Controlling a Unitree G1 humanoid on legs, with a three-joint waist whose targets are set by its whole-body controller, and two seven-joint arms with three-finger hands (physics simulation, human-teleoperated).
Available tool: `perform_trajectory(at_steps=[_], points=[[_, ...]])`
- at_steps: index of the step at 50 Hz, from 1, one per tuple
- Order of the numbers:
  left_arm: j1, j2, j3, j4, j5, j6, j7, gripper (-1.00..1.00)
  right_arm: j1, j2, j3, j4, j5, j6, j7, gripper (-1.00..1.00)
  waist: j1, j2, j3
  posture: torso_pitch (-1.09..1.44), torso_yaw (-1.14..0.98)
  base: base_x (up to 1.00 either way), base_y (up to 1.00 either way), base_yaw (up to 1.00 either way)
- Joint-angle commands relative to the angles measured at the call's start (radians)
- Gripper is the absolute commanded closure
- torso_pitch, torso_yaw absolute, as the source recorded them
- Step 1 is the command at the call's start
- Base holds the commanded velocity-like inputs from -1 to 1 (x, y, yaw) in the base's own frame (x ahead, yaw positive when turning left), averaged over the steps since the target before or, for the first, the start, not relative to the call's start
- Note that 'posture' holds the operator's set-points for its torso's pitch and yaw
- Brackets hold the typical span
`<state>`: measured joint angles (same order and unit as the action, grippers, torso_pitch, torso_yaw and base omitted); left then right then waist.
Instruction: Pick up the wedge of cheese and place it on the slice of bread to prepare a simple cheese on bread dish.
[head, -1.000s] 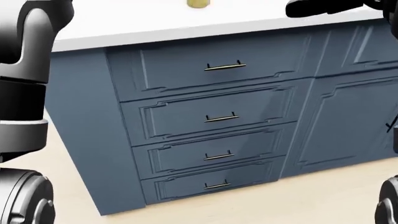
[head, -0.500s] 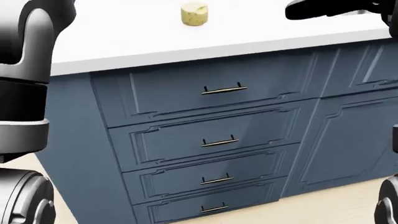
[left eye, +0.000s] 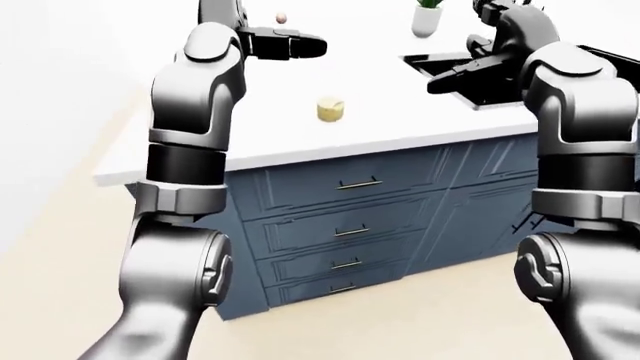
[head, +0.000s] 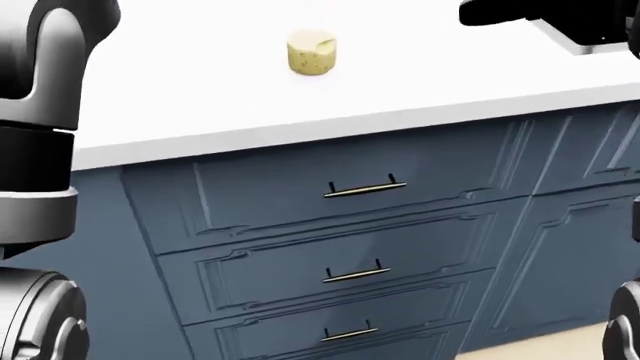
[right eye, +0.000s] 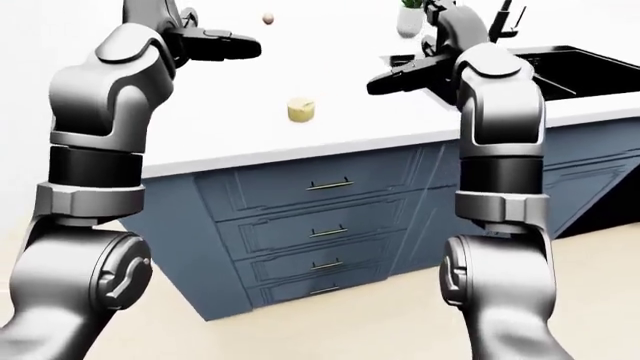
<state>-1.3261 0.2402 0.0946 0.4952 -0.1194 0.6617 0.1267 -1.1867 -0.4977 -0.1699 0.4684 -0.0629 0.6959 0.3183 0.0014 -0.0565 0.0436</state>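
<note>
The cheese (head: 312, 52) is a pale yellow chunk on the white counter (head: 200, 97), near the top middle of the head view; it also shows in the left-eye view (left eye: 331, 109). No slice of bread shows in any view. My left hand (left eye: 300, 46) is raised above the counter, up and left of the cheese, fingers stretched out and empty. My right hand (left eye: 455, 77) hangs over the counter to the right of the cheese, by the sink's edge, fingers also stretched out and empty.
A black sink (right eye: 560, 67) with a faucet (right eye: 505, 19) is set in the counter at the right. A potted plant (left eye: 427, 19) and a small pinkish object (left eye: 283, 16) stand at the counter's top edge. Blue drawers (head: 360, 187) fill the cabinet below.
The whole head view has shifted: the counter and drawers slid down the picture and the cheese came fully into view. The arms keep their places in the frame.
</note>
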Motion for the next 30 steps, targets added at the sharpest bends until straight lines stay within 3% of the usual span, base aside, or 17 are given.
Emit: perform_trajectory(at_steps=[1, 8, 10, 11, 12, 14, 17, 20, 23, 25, 26, 27, 28, 30], points=[[-0.044, 0.023, 0.018, -0.032, 0.006, -0.026, 0.004, -1.00, -0.050, -0.006, 0.002, -0.031, 0.002, -0.024, 0.000, -1.00, 0.011, -0.014, -0.036, 0.00, 0.00, 0.21, 0.02, 0.00], [-0.048, 0.024, 0.020, -0.027, 0.005, -0.028, 0.007, -1.00, -0.044, -0.006, -0.001, -0.033, 0.002, -0.026, 0.000, -1.00, 0.001, 0.053, -0.025, 0.00, 0.00, 0.21, 0.02, 0.00], [-0.047, 0.025, 0.020, -0.029, 0.004, -0.026, 0.006, -1.00, -0.045, -0.006, -0.001, -0.037, 0.003, -0.023, 0.001, -1.00, -0.007, 0.094, -0.032, 0.00, 0.00, 0.21, 0.02, 0.00], [-0.045, 0.024, 0.020, -0.032, 0.003, -0.025, 0.006, -1.00, -0.044, -0.005, -0.002, -0.038, 0.004, -0.021, 0.001, -1.00, -0.011, 0.127, -0.043, 0.00, 0.00, 0.22, 0.02, 0.00], [-0.043, 0.024, 0.019, -0.036, 0.003, -0.024, 0.007, -1.00, -0.043, -0.006, -0.002, -0.035, 0.004, -0.025, 0.001, -1.00, -0.011, 0.114, -0.043, 0.00, 0.00, 0.21, 0.02, 0.00], [-0.045, 0.024, 0.020, -0.036, 0.002, -0.022, 0.007, -1.00, -0.041, -0.005, -0.001, -0.037, 0.004, -0.023, 0.002, -1.00, -0.010, 0.122, -0.033, 0.00, 0.00, 0.21, 0.02, 0.00], [-0.045, 0.024, 0.019, -0.035, 0.002, -0.022, 0.008, -1.00, -0.040, -0.004, -0.001, -0.037, 0.005, -0.024, 0.001, -1.00, -0.002, 0.097, -0.041, 0.00, 0.00, 0.22, 0.02, 0.00], [-0.045, 0.024, 0.019, -0.036, 0.002, -0.022, 0.008, -1.00, -0.036, -0.004, -0.002, -0.040, 0.005, -0.025, 0.000, -1.00, 0.003, 0.072, -0.032, 0.00, 0.00, 0.22, 0.02, 0.00], [-0.049, 0.025, 0.020, -0.037, 0.001, -0.019, 0.008, -1.00, -0.037, -0.003, -0.001, -0.041, 0.006, -0.023, 0.000, -1.00, 0.011, 0.032, -0.031, 0.00, 0.00, 0.21, 0.02, 0.00], [-0.043, 0.025, 0.019, -0.048, 0.000, -0.015, 0.008, -1.00, -0.038, -0.002, -0.001, -0.041, 0.006, -0.023, 0.000, -1.00, 0.019, -0.020, -0.041, 0.00, 0.00, 0.22, 0.03, 0.00], [-0.040, 0.025, 0.019, -0.047, 0.000, -0.016, 0.008, -1.00, -0.038, -0.002, -0.001, -0.038, 0.006, -0.024, 0.000, -1.00, 0.026, -0.027, -0.052, 0.00, 0.00, 0.21, 0.02, 0.00], [-0.040, 0.025, 0.020, -0.045, 0.000, -0.018, 0.008, -1.00, -0.038, -0.002, 0.000, -0.039, 0.006, -0.024, 0.000, -1.00, 0.014, -0.011, -0.038, 0.00, 0.00, 0.22, 0.02, 0.00], [-0.042, 0.026, 0.021, -0.046, -0.001, -0.016, 0.008, -1.00, -0.040, -0.003, 0.000, -0.039, 0.006, -0.022, 0.000, -1.00, 0.019, -0.028, -0.031, 0.00, 0.00, 0.22, 0.02, 0.00], [-0.043, 0.027, 0.021, -0.046, -0.001, -0.015, 0.008, -1.00, -0.042, -0.003, 0.000, -0.038, 0.005, -0.022, 0.000, -1.00, 0.013, -0.015, -0.037, 0.00, 0.00, 0.21, 0.03, 0.00]])
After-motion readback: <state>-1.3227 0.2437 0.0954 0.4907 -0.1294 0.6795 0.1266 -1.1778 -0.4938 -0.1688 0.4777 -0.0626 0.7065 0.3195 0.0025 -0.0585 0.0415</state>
